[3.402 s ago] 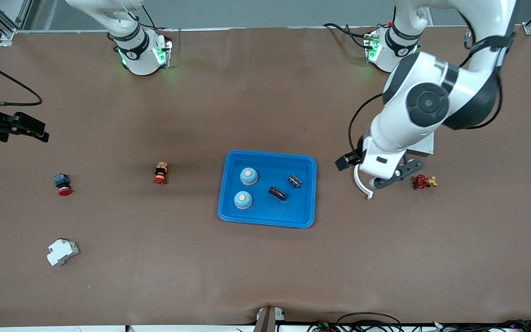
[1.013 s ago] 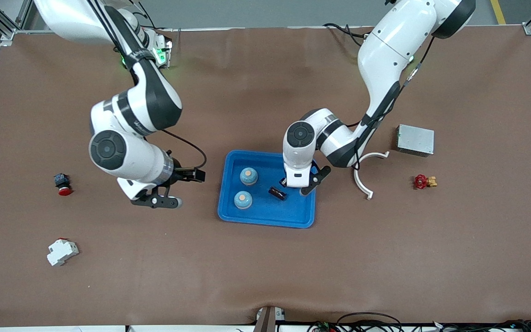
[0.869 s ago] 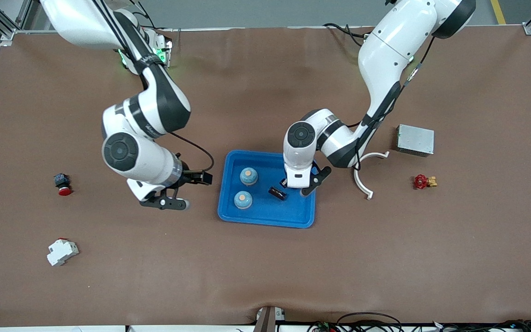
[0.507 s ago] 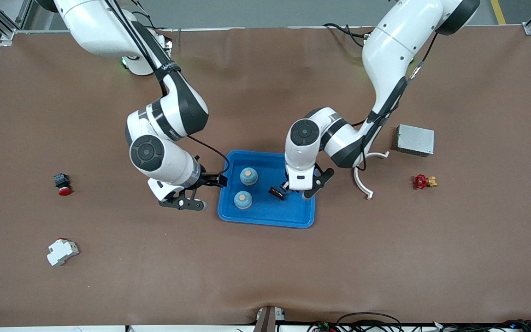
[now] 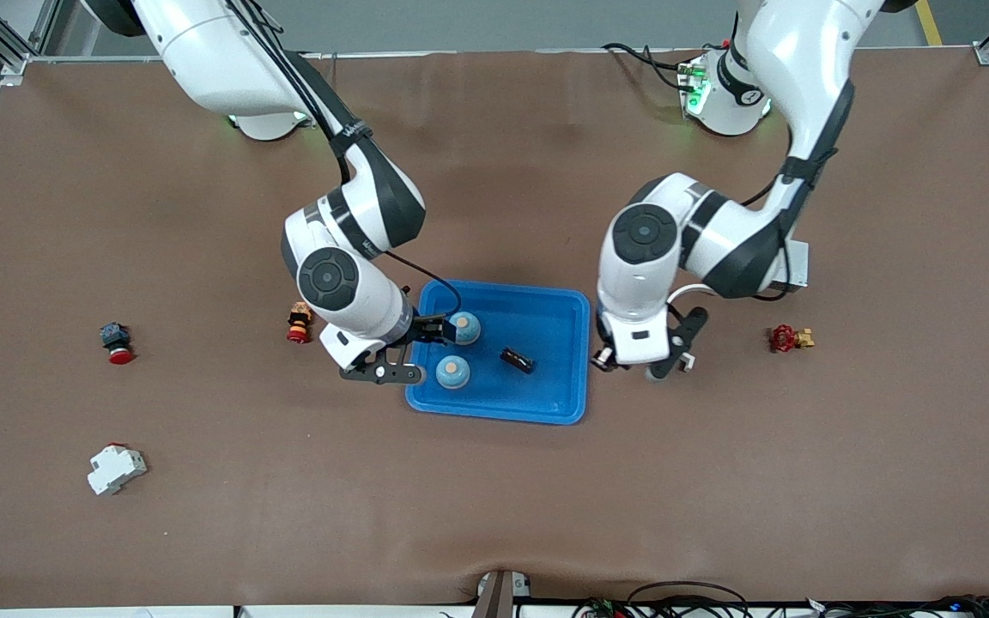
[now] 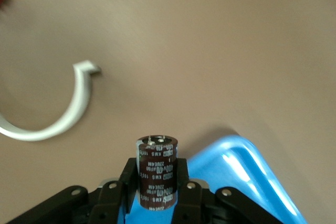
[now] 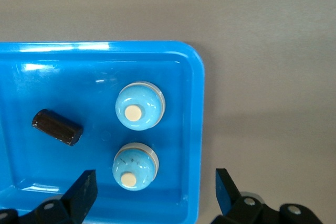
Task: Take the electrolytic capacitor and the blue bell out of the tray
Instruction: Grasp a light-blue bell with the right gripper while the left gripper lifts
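Note:
The blue tray (image 5: 503,414) holds two blue bells (image 5: 463,327) (image 5: 452,371) and one dark capacitor (image 5: 517,360) lying on its side. My left gripper (image 5: 613,361) hangs over the tray's edge at the left arm's end, shut on a second brown capacitor (image 5: 603,360). In the left wrist view that capacitor (image 6: 157,174) stands upright, clamped in the left gripper (image 6: 156,184). My right gripper (image 5: 409,350) hovers open over the tray's edge at the right arm's end. In the right wrist view one bell (image 7: 134,167) lies between the spread jaws of the right gripper (image 7: 155,192), below them, with the other bell (image 7: 139,107) beside it.
A white curved piece (image 6: 68,114) lies on the table by the tray, mostly under the left arm. A red valve (image 5: 791,338) sits toward the left arm's end. Two red-button parts (image 5: 298,322) (image 5: 117,342) and a white breaker (image 5: 115,468) lie toward the right arm's end.
My left gripper has lifted one capacitor out of the tray and carried it toward the left arm's end. My right arm has swung in from the table's end to the bells.

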